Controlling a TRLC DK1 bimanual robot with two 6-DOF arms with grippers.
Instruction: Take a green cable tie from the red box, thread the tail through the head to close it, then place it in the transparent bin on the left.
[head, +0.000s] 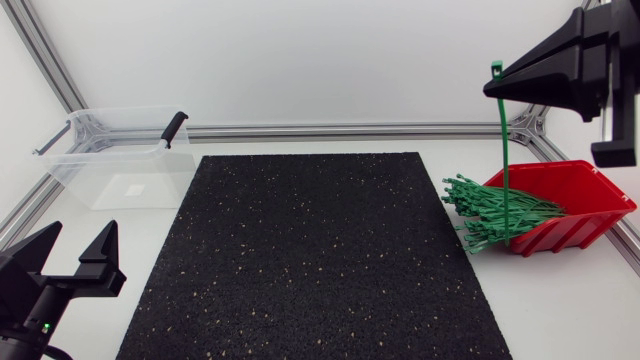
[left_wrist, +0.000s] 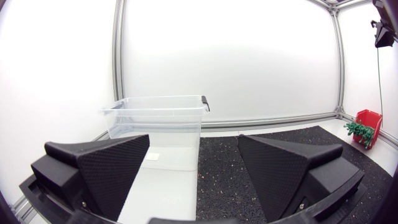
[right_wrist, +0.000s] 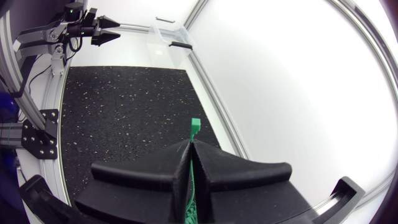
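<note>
Between right fingers (right_wrist: 149, 171), cable tie (right_wrist: 194, 126), head protruding

Left claw (head: 81, 233) agape, right claw (head: 494, 89) pinched

Your path over the black mat (head: 310, 250) lies open; only the red box (head: 575, 225) and its overhanging ties (head: 480, 205) crowd the right edge.
</note>
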